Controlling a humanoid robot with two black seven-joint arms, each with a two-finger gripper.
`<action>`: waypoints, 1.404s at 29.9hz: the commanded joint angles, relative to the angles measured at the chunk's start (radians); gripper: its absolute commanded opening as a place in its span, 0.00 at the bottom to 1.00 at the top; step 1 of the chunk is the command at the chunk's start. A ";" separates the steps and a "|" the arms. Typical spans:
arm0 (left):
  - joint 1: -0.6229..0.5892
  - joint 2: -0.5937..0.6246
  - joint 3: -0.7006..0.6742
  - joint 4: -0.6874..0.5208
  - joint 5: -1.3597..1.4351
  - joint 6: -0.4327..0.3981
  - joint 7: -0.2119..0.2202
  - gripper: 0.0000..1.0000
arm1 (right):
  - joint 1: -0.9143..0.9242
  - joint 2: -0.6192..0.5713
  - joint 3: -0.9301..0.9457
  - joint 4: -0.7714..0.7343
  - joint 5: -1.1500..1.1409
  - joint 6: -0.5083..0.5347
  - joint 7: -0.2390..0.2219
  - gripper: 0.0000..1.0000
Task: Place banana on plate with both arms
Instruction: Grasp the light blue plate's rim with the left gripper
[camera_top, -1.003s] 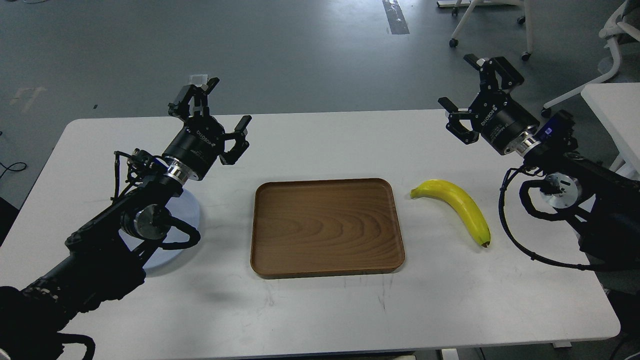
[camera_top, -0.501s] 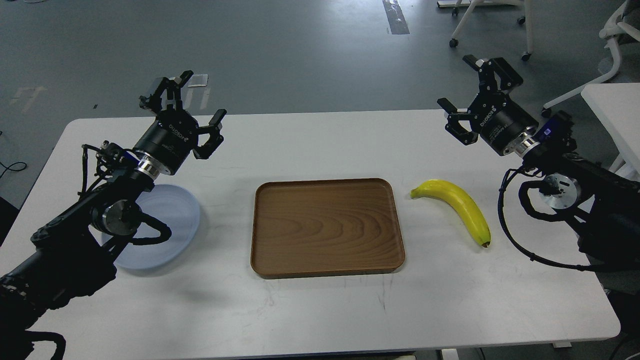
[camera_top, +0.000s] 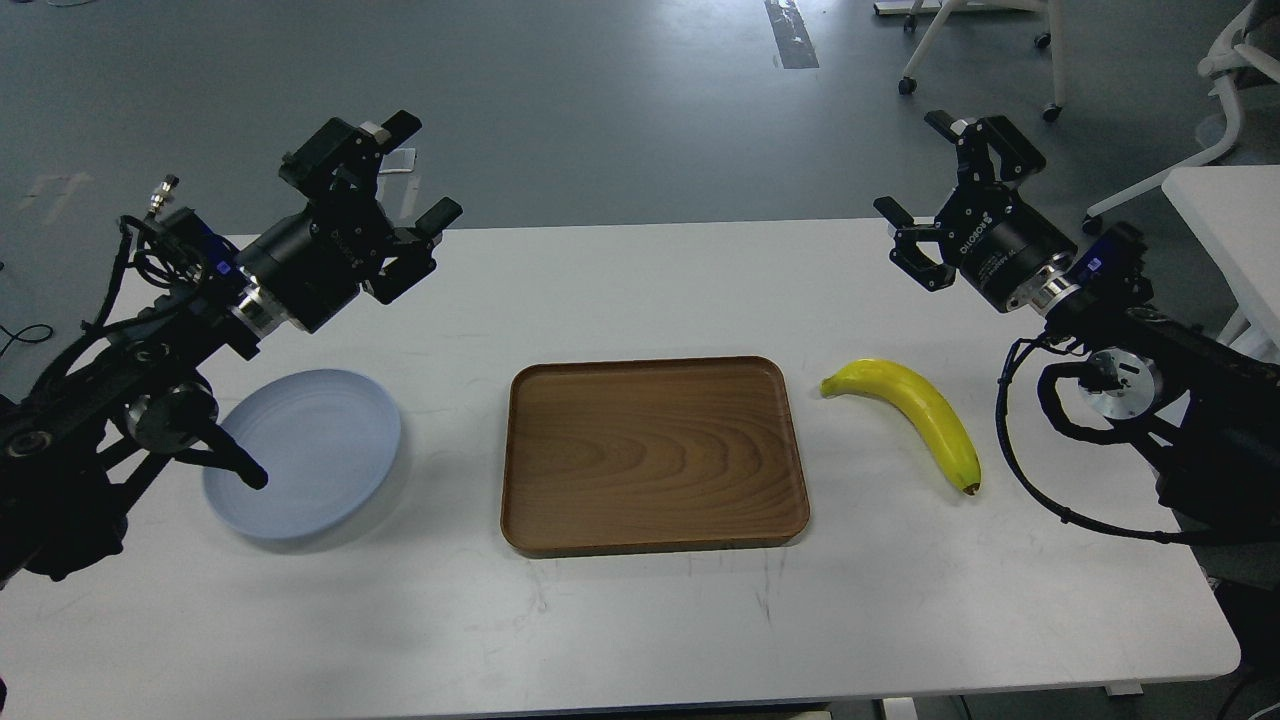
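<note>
The yellow banana (camera_top: 908, 411) lies on the white table to the right of the wooden tray, its dark tip toward the front. The pale blue-grey plate (camera_top: 312, 450) sits on the table at the left, partly behind my left arm. My left gripper (camera_top: 420, 170) is open and empty, raised above the table's back left, beyond the plate. My right gripper (camera_top: 918, 168) is open and empty, raised at the back right, beyond the banana.
A rectangular brown wooden tray (camera_top: 652, 455) lies empty in the middle of the table (camera_top: 640, 620). Rolling chair bases (camera_top: 975, 45) and another white table (camera_top: 1230, 230) stand on the floor at the back right.
My left arm has swung left and back, uncovering most of the plate. The right arm, banana and tray have stayed where they were.
</note>
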 joint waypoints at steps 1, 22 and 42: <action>-0.002 0.079 -0.002 -0.053 0.259 0.040 0.000 1.00 | 0.000 0.002 0.000 0.000 0.000 0.000 0.000 1.00; 0.021 0.290 0.293 0.252 0.968 0.313 0.000 1.00 | -0.001 0.002 0.003 0.001 0.002 0.000 0.000 1.00; 0.116 0.245 0.385 0.339 0.853 0.354 0.000 0.81 | -0.005 -0.001 0.007 0.001 0.002 0.000 0.000 1.00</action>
